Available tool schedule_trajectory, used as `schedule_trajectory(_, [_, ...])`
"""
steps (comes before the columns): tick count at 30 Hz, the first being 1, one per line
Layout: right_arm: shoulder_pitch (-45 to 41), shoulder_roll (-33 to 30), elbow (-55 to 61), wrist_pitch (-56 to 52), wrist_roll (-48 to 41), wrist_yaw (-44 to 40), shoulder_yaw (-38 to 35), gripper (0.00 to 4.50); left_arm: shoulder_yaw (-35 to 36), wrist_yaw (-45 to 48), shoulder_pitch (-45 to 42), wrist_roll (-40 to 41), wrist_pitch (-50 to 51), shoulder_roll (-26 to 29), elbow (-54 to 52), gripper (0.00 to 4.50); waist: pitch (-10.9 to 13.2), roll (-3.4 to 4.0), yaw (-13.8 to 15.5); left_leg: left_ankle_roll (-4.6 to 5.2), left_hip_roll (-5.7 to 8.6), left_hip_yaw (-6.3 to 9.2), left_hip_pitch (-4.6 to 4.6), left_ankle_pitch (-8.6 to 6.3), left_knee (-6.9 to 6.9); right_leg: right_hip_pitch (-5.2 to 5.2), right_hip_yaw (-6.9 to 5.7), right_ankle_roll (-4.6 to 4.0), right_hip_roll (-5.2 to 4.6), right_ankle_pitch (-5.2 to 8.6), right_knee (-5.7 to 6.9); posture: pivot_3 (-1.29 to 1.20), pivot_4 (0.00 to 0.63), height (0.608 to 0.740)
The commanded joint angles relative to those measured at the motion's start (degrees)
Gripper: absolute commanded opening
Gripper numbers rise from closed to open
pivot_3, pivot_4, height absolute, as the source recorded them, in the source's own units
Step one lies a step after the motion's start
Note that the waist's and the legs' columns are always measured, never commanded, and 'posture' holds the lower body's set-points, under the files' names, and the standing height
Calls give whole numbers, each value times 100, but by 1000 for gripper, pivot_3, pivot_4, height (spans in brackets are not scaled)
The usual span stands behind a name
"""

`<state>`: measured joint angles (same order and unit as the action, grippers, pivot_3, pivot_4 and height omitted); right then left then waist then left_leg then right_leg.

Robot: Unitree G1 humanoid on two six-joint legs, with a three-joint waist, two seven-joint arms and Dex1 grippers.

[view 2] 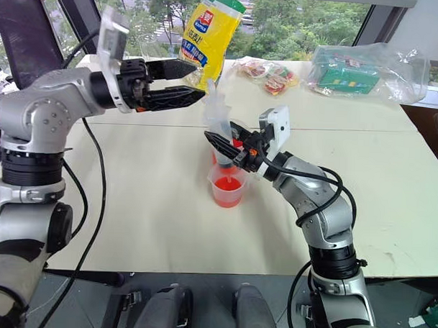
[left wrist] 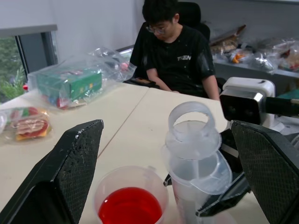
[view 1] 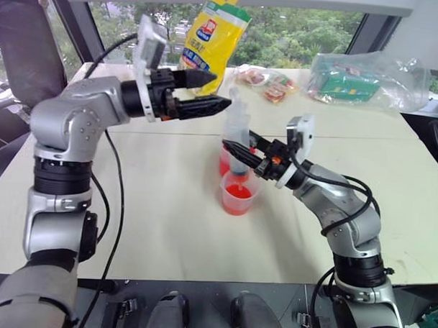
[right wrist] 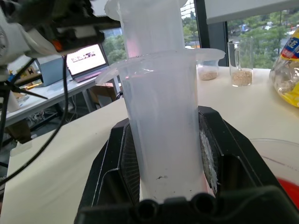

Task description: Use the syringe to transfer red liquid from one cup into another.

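On the pale table (view 1: 166, 227), two cups of red liquid (view 1: 235, 194) sit one behind the other. The syringe (view 1: 238, 132) is held upright by the right gripper (view 1: 241, 156), clenched on its barrel w/ the tip down over the near cup (view 1: 238, 193), prob. to draw or discharge. Above and beyond the cups, the left gripper (view 1: 207, 91) is kept released, jaws wide just short of the plunger ring, seemingly to work it.

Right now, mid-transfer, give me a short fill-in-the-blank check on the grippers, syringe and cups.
1. The right gripper is shut on the ____.
2. The left gripper hangs above the cups with its fingers ____.
3. The liquid in the cups is ____.
4. The syringe stands roughly ____, tip down over the cups.

Missing words: syringe; open; red; upright
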<state>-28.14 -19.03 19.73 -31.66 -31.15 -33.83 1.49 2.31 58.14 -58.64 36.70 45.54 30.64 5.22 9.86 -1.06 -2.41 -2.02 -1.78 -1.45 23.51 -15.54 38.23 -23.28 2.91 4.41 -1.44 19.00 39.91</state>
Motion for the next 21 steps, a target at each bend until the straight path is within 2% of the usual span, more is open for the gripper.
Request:
schedule_trajectory(1, [-69,15,295,57,-91,37,-76,1361,-49,37,-209,-122,-261,-63,86,4481,0,0,-3,0,0,0,0,0,0,0,0,0,0,0,0,0,150,740])
schedule_trajectory(10, [-66,-19,336,11,-89,84,-84,1361,-18,201,-210,47,-213,-173,147,4481,0,0,2,0,0,0,0,0,0,0,0,0,0,0,-1,0,150,740])
schedule_trajectory(13, [-52,-28,334,4,-78,79,-66,1361,-35,209,-196,106,-164,-286,72,3687,0,0,4,0,0,0,0,0,0,0,0,0,0,0,-1,0,150,740])
schedule_trajectory(19, [-36,-40,346,-16,-76,73,-43,1361,-99,161,-184,150,-134,-441,45,902,0,0,-7,0,0,0,0,0,0,1,0,0,0,0,-2,0,150,740])
schedule_trajectory(21, [-37,-41,352,-29,-83,75,-44,1361,-137,175,-165,137,-124,-452,39,809,0,0,-7,0,-1,1,0,0,0,1,0,0,1,0,-2,0,150,740])
